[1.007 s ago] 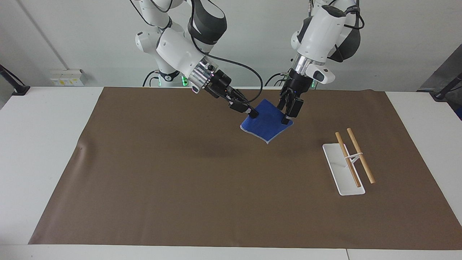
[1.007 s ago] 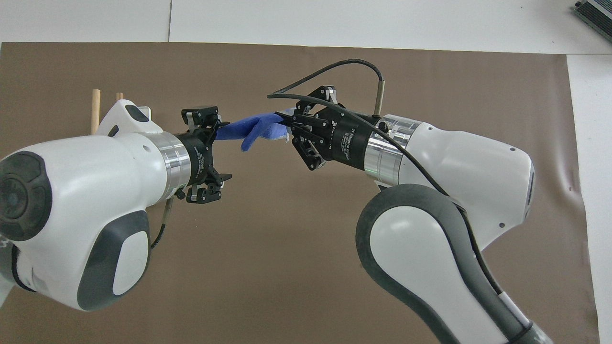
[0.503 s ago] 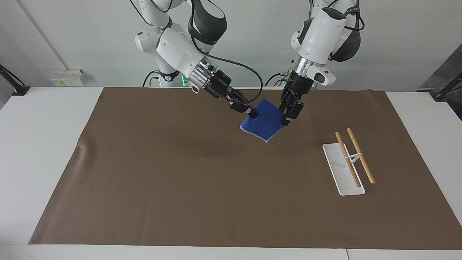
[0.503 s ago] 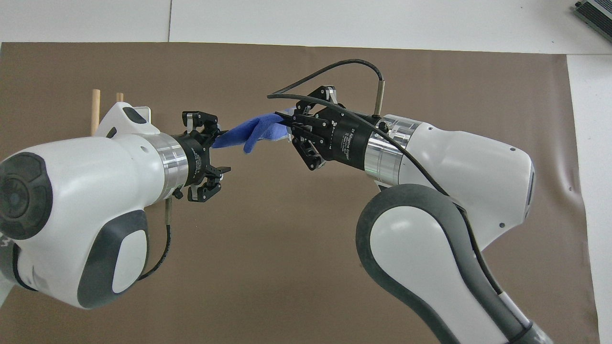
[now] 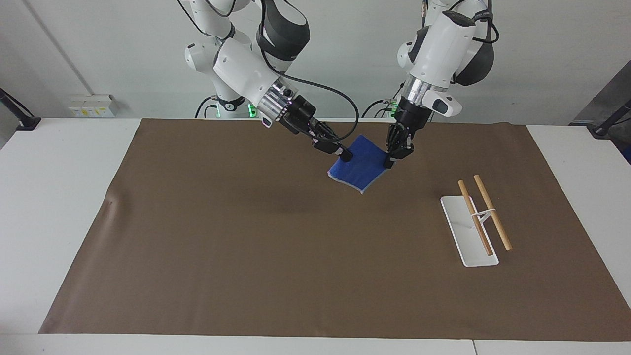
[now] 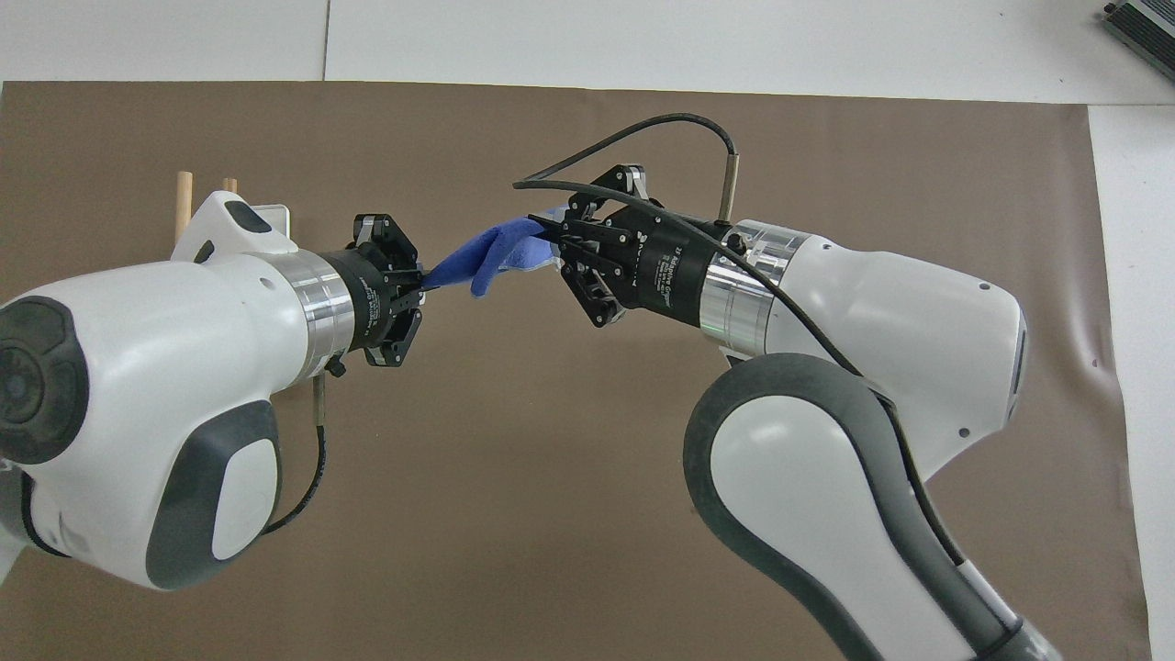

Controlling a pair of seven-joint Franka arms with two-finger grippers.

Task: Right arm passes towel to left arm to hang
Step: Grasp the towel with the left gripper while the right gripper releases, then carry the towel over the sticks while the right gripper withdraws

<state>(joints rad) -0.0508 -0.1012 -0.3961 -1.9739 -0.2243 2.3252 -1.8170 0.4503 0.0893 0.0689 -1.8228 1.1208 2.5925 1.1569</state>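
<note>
I'm holding the towel (image 5: 362,167) up in the air over the brown mat (image 5: 246,246), at the end nearest my bases, and it is hanging as a slanted blue sheet between my 2 grippers. My right gripper (image 5: 346,156) is pinching 1 corner with its fingertips together on the cloth. My left gripper (image 5: 388,162) is clamping the other edge, fingertips meeting on the fabric — so both hands are gripping the towel at this instant.

I'm judging this as the handover itself. To do it well, I'm wanting my left grip to be sitting deep enough on the edge, not just on the pale trim, before my right fingers let go. Then I'm opening the right gripper without tugging, and backing it straight off along its own line, so the cloth is not dragging out of the left pinch. I'm expecting the towel to swing down once it is hanging from 1 side only — a slow lift should be keeping it calm.

The hanging rack (image 5: 468,231) is standing on the mat toward my left arm's end, well apart from the towel.

Counting now: 1 towel, 2 arms, 2 grippers, 1 white rack base, 2 wooden bars (image 5: 491,211) on it, 1 mat.
</note>
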